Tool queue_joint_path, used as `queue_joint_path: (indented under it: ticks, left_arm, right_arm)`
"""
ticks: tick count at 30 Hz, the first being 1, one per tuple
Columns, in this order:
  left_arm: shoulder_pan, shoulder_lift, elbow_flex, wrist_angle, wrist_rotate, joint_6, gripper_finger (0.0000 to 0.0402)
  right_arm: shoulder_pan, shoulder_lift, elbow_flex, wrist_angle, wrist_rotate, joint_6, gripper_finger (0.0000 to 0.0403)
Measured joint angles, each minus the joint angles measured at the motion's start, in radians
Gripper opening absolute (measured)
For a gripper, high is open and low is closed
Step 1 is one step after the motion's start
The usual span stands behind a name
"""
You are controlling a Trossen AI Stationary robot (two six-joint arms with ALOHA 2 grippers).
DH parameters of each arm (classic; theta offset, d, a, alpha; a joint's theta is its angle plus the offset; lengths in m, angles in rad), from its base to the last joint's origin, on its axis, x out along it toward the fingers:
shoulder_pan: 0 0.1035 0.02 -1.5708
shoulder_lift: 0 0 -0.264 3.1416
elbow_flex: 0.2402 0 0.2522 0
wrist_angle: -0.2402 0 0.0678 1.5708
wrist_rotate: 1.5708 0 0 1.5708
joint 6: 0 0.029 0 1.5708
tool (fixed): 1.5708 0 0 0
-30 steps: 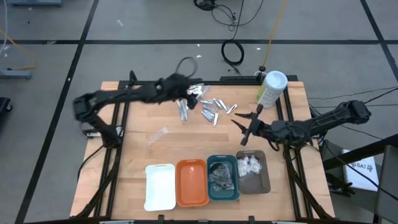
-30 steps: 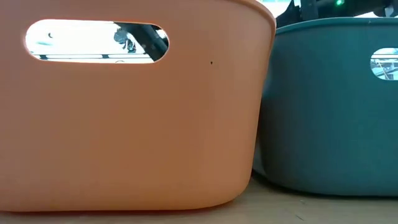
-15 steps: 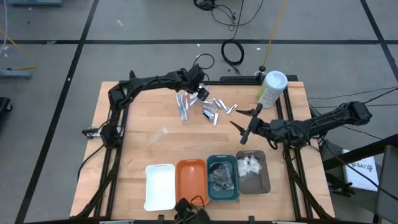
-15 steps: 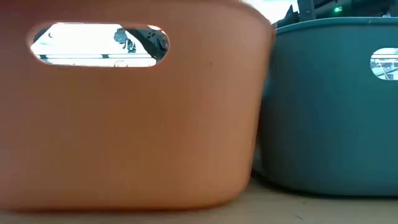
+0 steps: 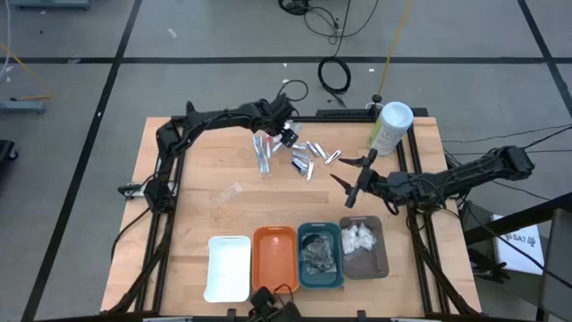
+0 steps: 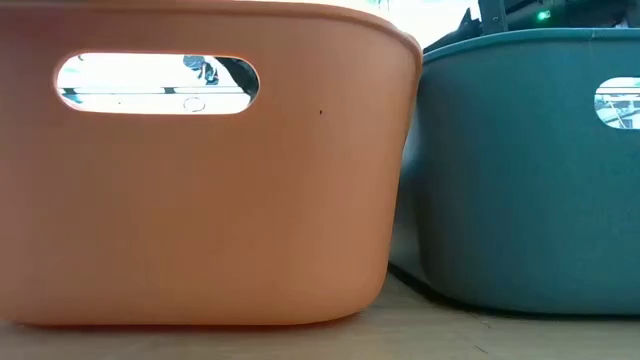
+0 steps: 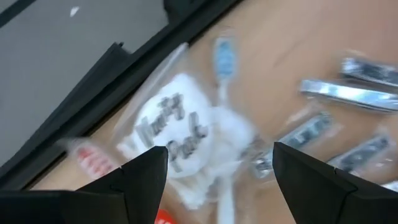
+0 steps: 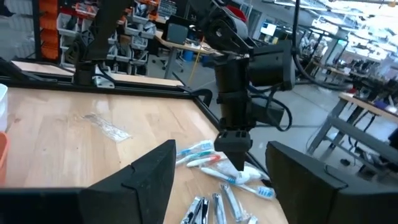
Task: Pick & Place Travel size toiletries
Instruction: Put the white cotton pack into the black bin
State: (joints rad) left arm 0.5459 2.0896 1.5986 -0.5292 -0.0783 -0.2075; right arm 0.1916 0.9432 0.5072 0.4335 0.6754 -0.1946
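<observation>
The travel size toiletries lie loose at the table's far middle: clear-wrapped toothbrushes, silvery pieces and a white pad in a printed clear wrapper. My left gripper hangs open over the pile's far left part, pointing steeply down. In its wrist view the fingers stand on either side of the white pad. My right gripper hovers open and level to the right of the pile, with nothing between its fingers.
Four trays stand in a row at the near edge: white, orange, teal with dark bundles, grey with white pads. A pale-green canister stands far right. A clear wrapper lies left of centre.
My left gripper has swung toward the table's right edge and down onto the pile of toiletries, tipping more steeply downward, and is moving there, still open. A dark thing has come into view at the near edge in front of the orange tray.
</observation>
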Motion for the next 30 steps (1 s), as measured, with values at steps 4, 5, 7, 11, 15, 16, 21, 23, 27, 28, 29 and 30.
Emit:
queue_joint_path:
  ticks: [4,5,7,11,15,16,21,23,27,28,29,30]
  left_arm:
    - [-0.019,-0.017,-0.001,0.024,0.040,0.069,0.0280]
    - [-0.023,-0.033,-0.002,0.017,0.064,0.088,0.0280]
    - [-0.033,-0.092,-0.002,0.009,0.108,0.104,0.0277]
    - [-0.074,-0.271,-0.002,-0.012,0.102,0.154,0.0266]
    - [-0.159,-0.493,-0.046,0.031,0.065,0.283,0.0253]
    - [-0.184,-0.551,-0.071,0.045,0.058,0.314,0.0250]
    - [-0.265,-0.830,-0.302,0.172,0.043,0.367,0.0240]
    - [-0.279,-0.928,-0.414,0.263,0.043,0.356,0.0237]
    - [-0.284,-1.105,-0.616,0.390,0.022,0.301,0.0237]
    - [-0.284,-1.147,-0.654,0.411,0.005,0.292,0.0237]
    - [-0.284,-1.187,-0.689,0.434,-0.016,0.283,0.0237]
    - [-0.284,-1.221,-0.716,0.451,-0.041,0.279,0.0237]
  right_arm:
    - [-0.023,0.000,0.000,-0.021,0.000,0.057,0.0238]
    - [-0.034,0.001,0.000,-0.022,0.000,0.071,0.0237]
    - [-0.068,0.012,0.000,-0.009,-0.002,0.096,0.0236]
    - [-0.195,0.057,0.027,0.004,-0.158,0.137,0.0231]
    - [-0.347,0.163,0.144,-0.033,-0.384,0.186,0.0224]
    - [-0.379,0.204,0.184,-0.049,-0.425,0.181,0.0222]
    - [-0.523,0.465,0.418,-0.168,-0.553,0.123,0.0216]
    - [-0.569,0.579,0.511,-0.203,-0.599,0.136,0.0215]
    - [-0.630,0.779,0.674,-0.257,-0.626,0.185,0.0217]
    - [-0.639,0.826,0.709,-0.266,-0.626,0.196,0.0218]
    - [-0.645,0.868,0.745,-0.273,-0.625,0.203,0.0218]
    - [-0.650,0.905,0.772,-0.281,-0.625,0.210,0.0218]
